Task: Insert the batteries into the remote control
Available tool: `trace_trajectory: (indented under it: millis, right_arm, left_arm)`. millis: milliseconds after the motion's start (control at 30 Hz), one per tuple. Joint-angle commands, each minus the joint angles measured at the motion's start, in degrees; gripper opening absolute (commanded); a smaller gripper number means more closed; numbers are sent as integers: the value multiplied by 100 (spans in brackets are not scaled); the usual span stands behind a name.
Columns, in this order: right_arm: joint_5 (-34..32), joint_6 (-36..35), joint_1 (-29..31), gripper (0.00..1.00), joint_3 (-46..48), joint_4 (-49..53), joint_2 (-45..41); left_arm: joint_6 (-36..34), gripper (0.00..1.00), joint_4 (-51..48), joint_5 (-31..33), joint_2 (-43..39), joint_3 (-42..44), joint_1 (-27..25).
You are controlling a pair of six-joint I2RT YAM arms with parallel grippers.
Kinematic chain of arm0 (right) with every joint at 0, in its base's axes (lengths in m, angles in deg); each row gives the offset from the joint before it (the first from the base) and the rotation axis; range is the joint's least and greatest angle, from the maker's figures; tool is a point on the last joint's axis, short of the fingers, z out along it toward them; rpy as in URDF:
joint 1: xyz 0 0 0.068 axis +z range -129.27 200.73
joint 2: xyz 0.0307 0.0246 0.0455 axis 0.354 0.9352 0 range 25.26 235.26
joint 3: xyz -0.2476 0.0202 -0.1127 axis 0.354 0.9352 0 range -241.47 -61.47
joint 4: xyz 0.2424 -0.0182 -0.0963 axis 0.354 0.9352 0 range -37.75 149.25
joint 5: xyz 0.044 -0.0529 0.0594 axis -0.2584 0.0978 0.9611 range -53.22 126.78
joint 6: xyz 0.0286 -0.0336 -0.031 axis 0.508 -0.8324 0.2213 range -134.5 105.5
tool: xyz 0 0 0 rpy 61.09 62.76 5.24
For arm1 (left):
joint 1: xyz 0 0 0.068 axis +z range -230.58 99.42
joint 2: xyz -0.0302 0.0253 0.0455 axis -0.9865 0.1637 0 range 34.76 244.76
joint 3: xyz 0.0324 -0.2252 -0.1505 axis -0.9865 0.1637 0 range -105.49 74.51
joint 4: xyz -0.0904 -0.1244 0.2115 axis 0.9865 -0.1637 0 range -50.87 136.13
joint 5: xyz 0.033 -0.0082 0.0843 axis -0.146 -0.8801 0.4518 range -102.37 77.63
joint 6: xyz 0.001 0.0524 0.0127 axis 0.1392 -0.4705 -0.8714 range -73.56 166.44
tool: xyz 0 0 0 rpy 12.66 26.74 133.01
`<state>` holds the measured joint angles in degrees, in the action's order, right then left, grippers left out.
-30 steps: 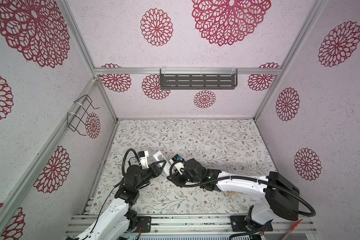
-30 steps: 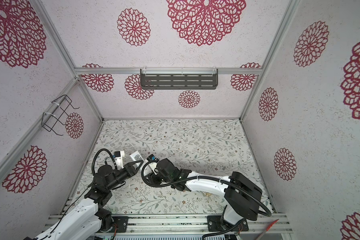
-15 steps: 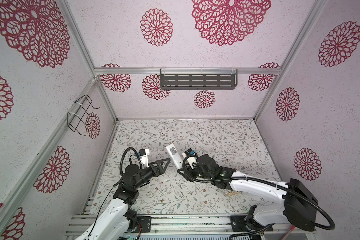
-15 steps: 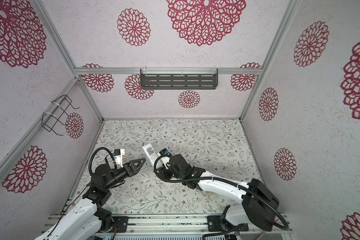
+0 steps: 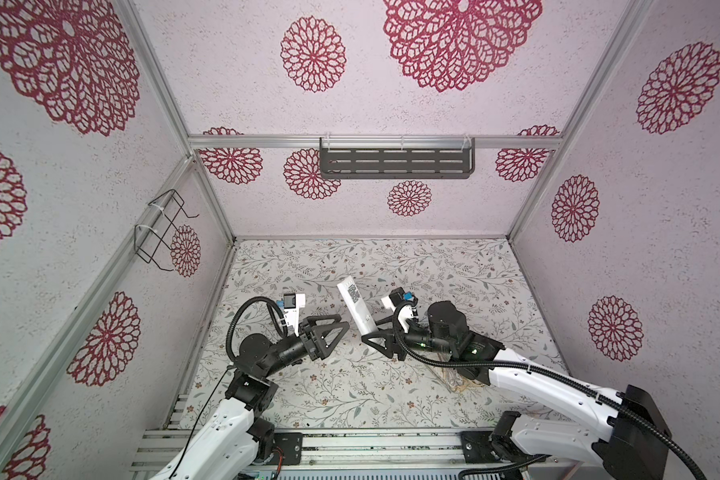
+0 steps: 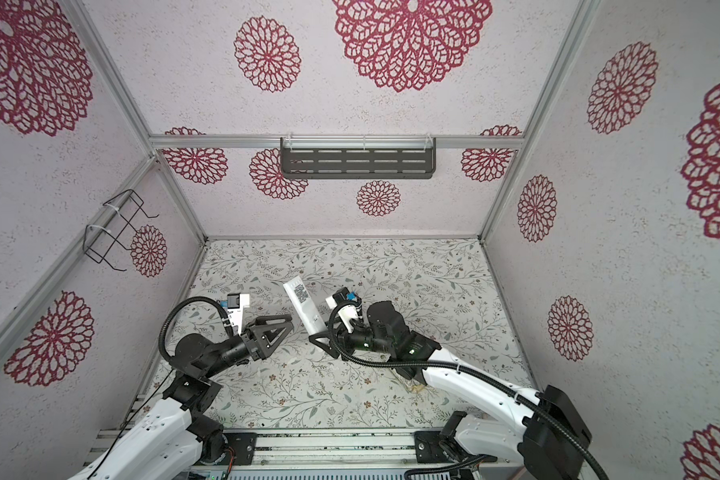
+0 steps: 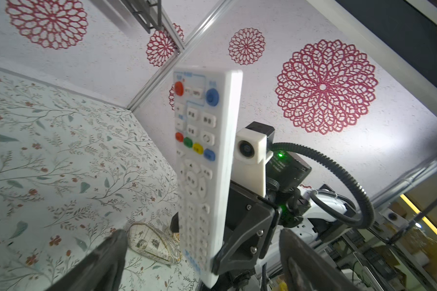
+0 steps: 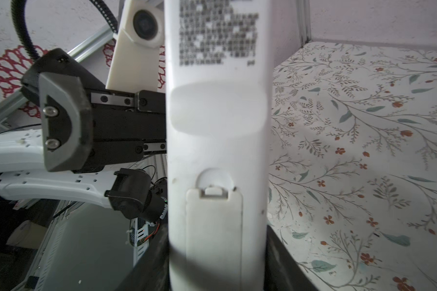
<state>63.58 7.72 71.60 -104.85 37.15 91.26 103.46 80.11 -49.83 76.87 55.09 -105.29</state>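
Remote: long white plastic remote control (image 5: 356, 305) held off the floral tabletop (image 5: 433, 270) above its middle, near upright, sticker side facing the right arm.
Lid: white battery cover (image 8: 213, 221) looks shut.
Right gripper (image 5: 373, 336): clamped on the remote's lower end.
Left gripper (image 5: 338, 338): spread wide, empty, just beside the remote.
Batteries: not visible.
Risk: the remote is gripped at one end only, so pushing on the cover could lever it loose and drop it.

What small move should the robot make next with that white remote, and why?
Probably the open left end effector should move in to the battery cover latch: the right end effector holds the remote control aloft, and its cover is shut, so nothing can go in.
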Motion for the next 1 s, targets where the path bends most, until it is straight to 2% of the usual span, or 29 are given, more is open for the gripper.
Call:
trace_trajectory:
  millis: [0,500,967]
  right_arm:
    - [651,394,-25,16,18,-1091,5]
    - [1234,968,-25,17,298,-2282,76]
    - [1332,1151,-27,17,396,-2642,174]
  left_arm:
    - [-143,96,493,-212,166,-299,-264]
    - [-388,94,631,-150,591,-555,-562]
    - [-362,52,777,-146,630,-535,-657]
